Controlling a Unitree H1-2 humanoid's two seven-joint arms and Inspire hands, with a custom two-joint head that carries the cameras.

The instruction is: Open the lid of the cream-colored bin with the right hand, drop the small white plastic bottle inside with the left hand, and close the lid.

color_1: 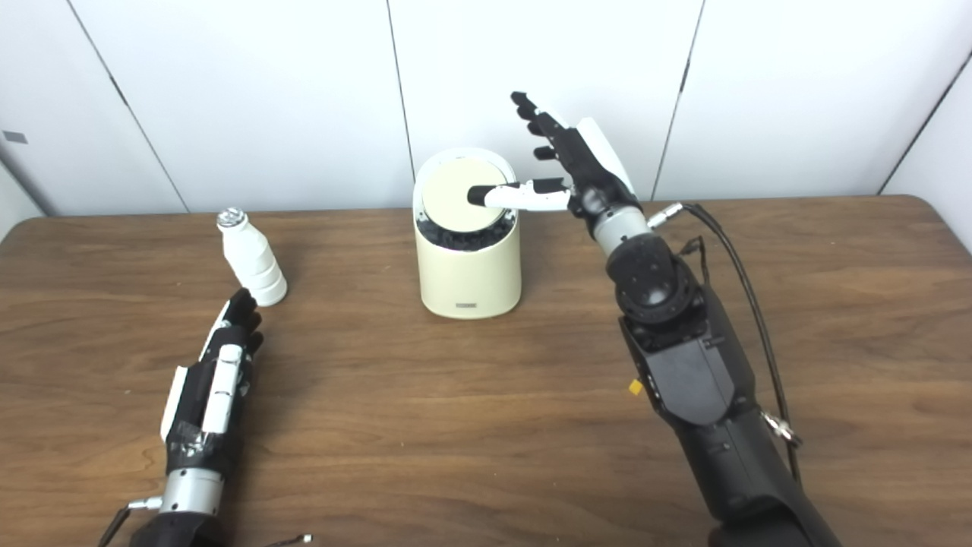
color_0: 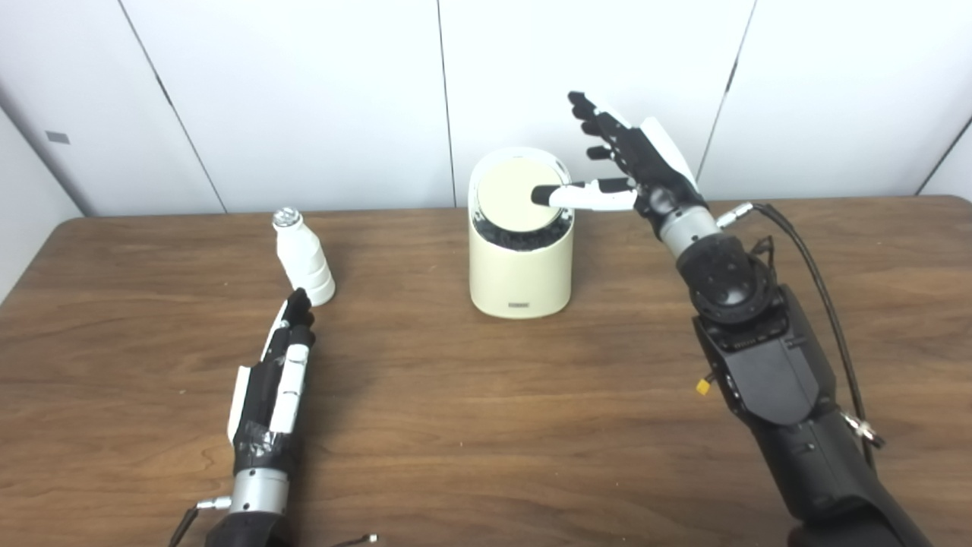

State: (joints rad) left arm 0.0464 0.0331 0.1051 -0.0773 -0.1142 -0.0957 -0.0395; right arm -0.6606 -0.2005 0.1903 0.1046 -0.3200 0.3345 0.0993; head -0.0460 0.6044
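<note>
White wall panels with dark seams stand behind the brown wooden tabletop (color_0: 486, 425) where I work. Near the far edge stands the cream-colored bin (color_0: 520, 266), a rounded canister with a small dark label low on its front; the writing on it is too small for me to read. Its round lid (color_0: 519, 194) is shut, its near edge bordered by a dark crescent of the shiny rim. My right hand (color_0: 634, 163) is raised just to the right of the bin's top, fingers spread apart and pointing up, holding nothing, while my thumb reaches sideways over the lid; I cannot tell whether the tip presses it. To the left of the bin, well apart from it, the small white plastic bottle (color_0: 304, 258) stands on the wood, leaning slightly, with a shiny silver cap and no printing that I can make out. My left hand (color_0: 277, 380) is held above the wood nearer to me than the bottle, fingers straight and empty, their tips just short of the bottle's base.
</note>
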